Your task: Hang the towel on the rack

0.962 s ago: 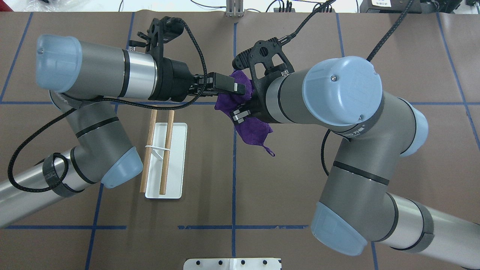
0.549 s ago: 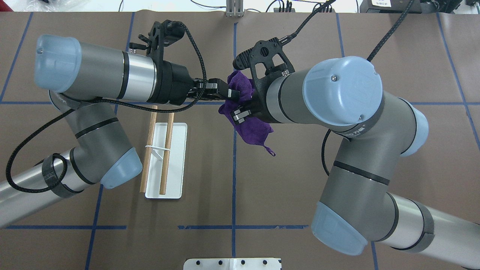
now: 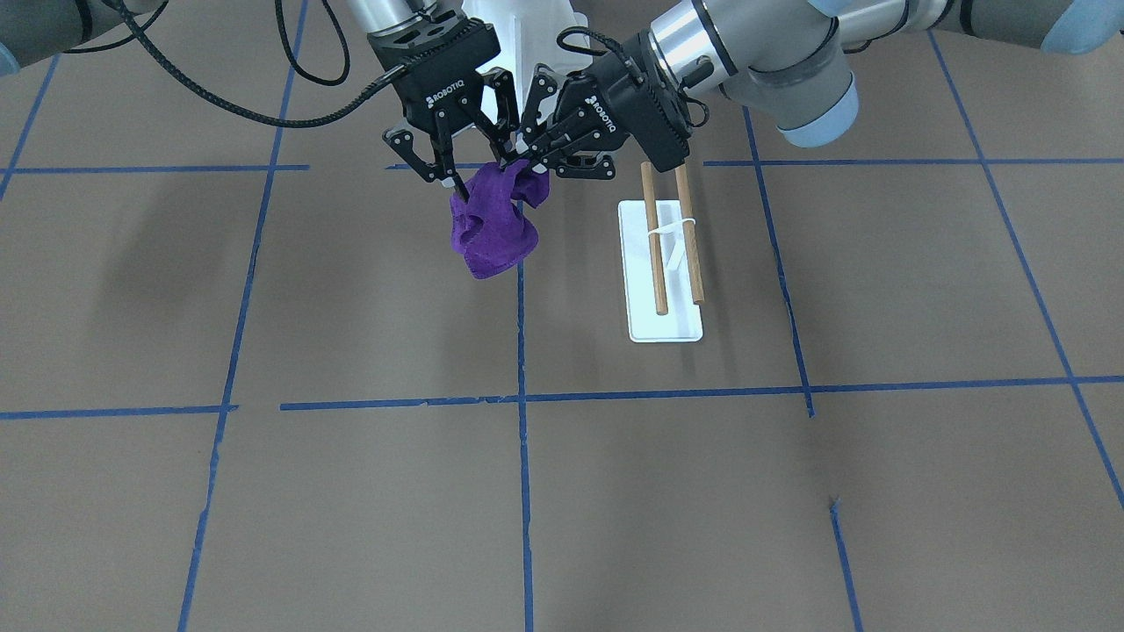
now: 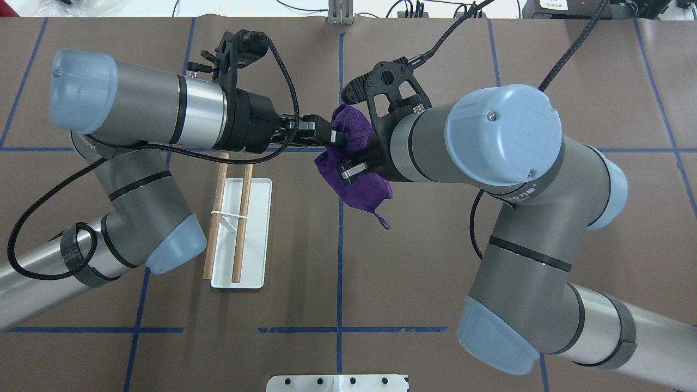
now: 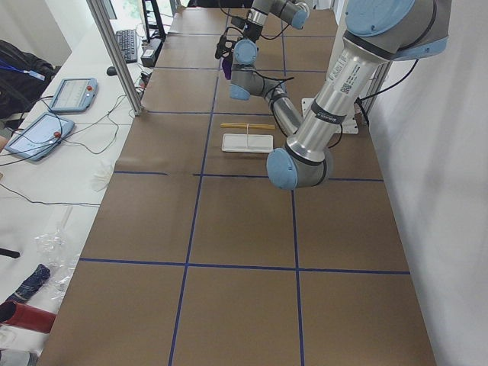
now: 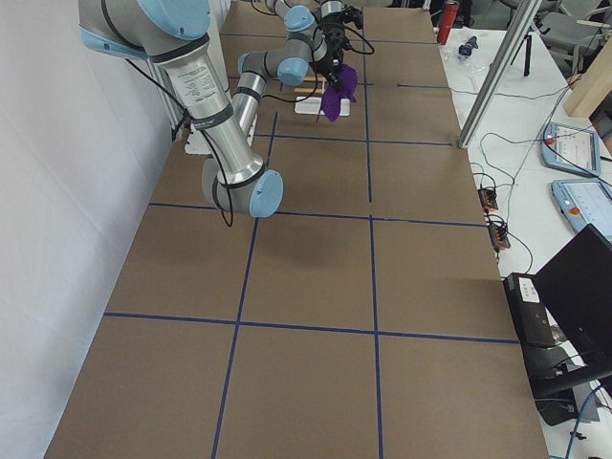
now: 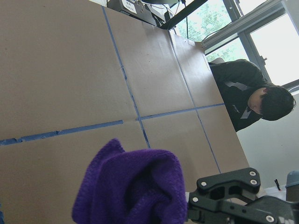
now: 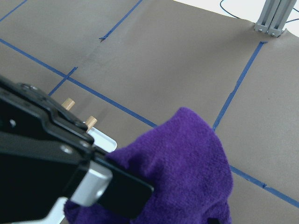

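Towel (image 4: 359, 188), purple and bunched, hangs clear of the table (image 4: 425, 261) between both grippers. It sits on the robot's right of the rack (image 4: 256, 245), not touching it. Nearest the robot: white bolt-holed plate (image 4: 337, 383) at the table edge. Next out: rack, two brown dowels (image 4: 244, 201) side by side over a white base. Beyond: right gripper (image 3: 480, 175) opening around the towel's bunched middle, cloth drooping below, small loop (image 4: 385, 223) dangling. Left gripper (image 4: 329, 136) slanting downward, pointing in from the rack side, fingers closed on the towel's upper fold. Farthest: aluminium post (image 4: 340, 13).
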Tool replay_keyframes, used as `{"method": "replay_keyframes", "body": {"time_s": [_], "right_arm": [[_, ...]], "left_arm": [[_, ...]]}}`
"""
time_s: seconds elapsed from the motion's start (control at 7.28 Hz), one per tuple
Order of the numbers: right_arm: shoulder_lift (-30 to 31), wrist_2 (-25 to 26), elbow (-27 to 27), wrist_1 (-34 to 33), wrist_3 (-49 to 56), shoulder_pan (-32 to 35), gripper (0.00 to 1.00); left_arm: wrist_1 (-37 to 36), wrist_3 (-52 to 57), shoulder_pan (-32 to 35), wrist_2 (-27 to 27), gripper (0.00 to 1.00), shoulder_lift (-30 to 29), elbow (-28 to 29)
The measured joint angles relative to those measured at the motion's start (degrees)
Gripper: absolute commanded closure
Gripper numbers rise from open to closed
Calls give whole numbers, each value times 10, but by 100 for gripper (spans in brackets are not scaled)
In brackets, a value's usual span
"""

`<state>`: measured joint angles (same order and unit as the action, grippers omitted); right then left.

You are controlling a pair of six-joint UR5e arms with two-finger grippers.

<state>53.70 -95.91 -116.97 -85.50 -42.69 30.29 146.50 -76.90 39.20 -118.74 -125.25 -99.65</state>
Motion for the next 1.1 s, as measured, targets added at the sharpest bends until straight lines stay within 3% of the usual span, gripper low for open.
{"method": "replay_keyframes", "body": {"time_s": [0.69,1.1], "right_arm": [[38,-1,-37,0,0,0,0],[141,-28,-115,-2,5,11,0]], "left_arm": [[0,-3,0,0,100,-1,0],[-6,0,1,-4,100,3,-4]]}}
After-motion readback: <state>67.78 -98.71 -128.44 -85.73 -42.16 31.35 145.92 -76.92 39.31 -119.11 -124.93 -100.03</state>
